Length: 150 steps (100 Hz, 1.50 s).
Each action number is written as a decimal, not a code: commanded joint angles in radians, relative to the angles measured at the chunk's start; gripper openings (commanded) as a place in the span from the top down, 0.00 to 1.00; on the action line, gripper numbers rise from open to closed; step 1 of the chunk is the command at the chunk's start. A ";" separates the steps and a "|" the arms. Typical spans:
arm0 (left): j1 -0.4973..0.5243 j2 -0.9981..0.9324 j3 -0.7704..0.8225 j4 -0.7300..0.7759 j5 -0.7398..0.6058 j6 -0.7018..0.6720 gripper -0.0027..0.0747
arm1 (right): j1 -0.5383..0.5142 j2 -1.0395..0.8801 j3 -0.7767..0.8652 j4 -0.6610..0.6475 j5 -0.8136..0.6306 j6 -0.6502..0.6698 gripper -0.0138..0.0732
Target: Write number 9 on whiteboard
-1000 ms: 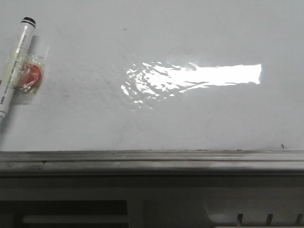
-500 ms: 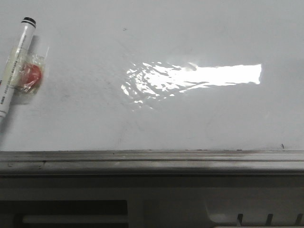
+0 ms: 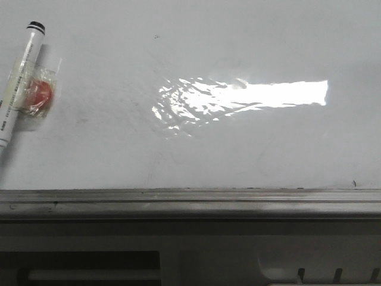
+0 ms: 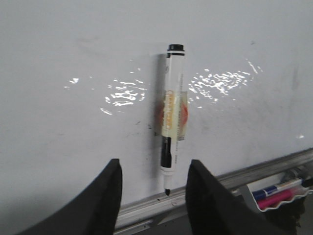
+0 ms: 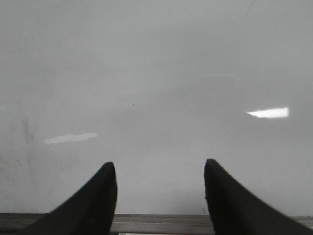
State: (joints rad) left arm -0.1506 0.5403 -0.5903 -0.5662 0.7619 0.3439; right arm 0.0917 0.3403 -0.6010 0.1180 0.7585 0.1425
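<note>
Near the whiteboard's [image 3: 196, 149] left edge the marker [image 3: 18, 83] is hanging, stuck on by a red magnet [image 3: 39, 93] under clear tape, tip pointing down toward the bottom rail [image 3: 190, 202]. No number 9 is showing anywhere on the board yet, so we're sitting at the pick-up step. Left gripper [image 4: 152, 188] is hovering with jaws apart, framing the marker's lower end, touching nothing. Right gripper [image 5: 159, 188] is also spread, facing bare board, idle. Next move: left arm advancing and closing on the barrel, then pulling it off the magnet. Front view is looking unchanged from the earlier frames.
</note>
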 commanded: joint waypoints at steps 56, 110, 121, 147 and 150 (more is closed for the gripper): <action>-0.153 0.406 -0.036 -0.132 -0.185 0.001 0.60 | -0.004 0.017 -0.035 0.011 -0.096 -0.030 0.44; -0.153 0.501 -0.038 -0.209 -0.239 0.057 0.60 | -0.004 0.017 -0.025 0.011 -0.098 -0.030 0.44; -0.153 0.524 -0.038 -0.217 -0.239 0.057 0.60 | -0.004 0.017 -0.025 0.011 -0.100 -0.030 0.44; -0.153 0.538 -0.038 -0.232 -0.237 0.060 0.93 | -0.004 0.017 -0.025 0.011 -0.100 -0.030 0.44; -0.153 0.538 -0.038 -0.232 -0.237 0.061 0.98 | -0.004 0.017 -0.025 0.011 -0.100 -0.030 0.44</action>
State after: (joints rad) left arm -0.3000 1.0748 -0.6056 -0.7871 0.5977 0.4014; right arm 0.0917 0.3403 -0.6010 0.1256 0.7377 0.1242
